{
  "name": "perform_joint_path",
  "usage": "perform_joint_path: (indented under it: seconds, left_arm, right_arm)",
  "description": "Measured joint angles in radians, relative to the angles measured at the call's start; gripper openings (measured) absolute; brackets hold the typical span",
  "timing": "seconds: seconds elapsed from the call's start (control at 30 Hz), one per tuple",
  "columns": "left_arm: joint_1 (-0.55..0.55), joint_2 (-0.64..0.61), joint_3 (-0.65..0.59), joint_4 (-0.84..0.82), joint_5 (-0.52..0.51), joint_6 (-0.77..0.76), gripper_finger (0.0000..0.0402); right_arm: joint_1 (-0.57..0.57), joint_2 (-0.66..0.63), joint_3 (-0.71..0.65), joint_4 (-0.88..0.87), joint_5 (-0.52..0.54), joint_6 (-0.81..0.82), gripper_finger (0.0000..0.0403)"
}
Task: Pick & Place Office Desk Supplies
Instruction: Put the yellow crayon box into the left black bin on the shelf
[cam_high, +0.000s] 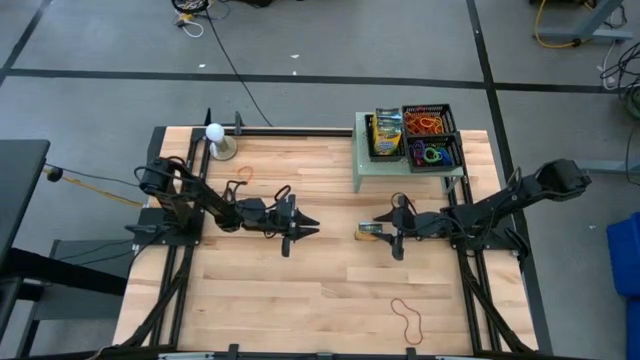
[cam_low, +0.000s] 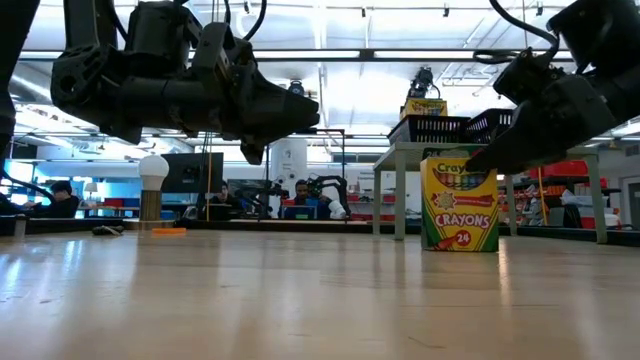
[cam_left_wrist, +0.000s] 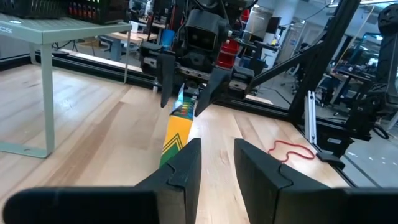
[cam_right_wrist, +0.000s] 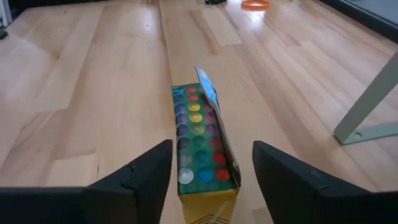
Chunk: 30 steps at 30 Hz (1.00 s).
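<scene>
Standing mid-counter: crayon box (cam_right_wrist: 202, 146), upright, between open, empty right gripper (cam_right_wrist: 208, 177) fingers; left gripper (cam_high: 300, 228) farther, part-open, empty.

Premises: robotics lab / open-plan research workspace. Evidence as follows. Wooden bench (cam_high: 300, 290) bolted into black metal frame, two dark robot arms mounted at opp. sides. Bench stands on grey floor (cam_high: 330, 40) marked w/ dark tape lines; loose cables (cam_high: 225, 50) trail across it, yellow cable coil (cam_high: 560, 25) at far corner. Low view: long room beyond the bench, ceiling strip lights (cam_low: 330, 15), further workstations, monitors, similar arm rigs, people seated at desks (cam_low: 300, 195) in background. Left wrist view: more black framing, shelving, equipment racks (cam_left_wrist: 367, 93). Small pale-green side stand (cam_high: 400, 165) carrying black mesh baskets (cam_high: 432, 138) on the bench. No domestic or retail fittings seen.
</scene>
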Motion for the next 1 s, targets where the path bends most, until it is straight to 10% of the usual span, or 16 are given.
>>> perform_joint_path:
  seconds: [0.57,1.0]
  left_arm:
    - [0.057,-0.009,-0.149,0.166,-0.044,0.039,0.0078]
    - [0.118,-0.009,-0.193,0.239,-0.145,0.119,0.0013]
  right_arm:
    - [-0.017,0.015,0.586,-0.926,-0.004,0.093,0.0281]
    - [-0.091,0.430,1.041,-1.417,-0.169,0.046,0.0273]
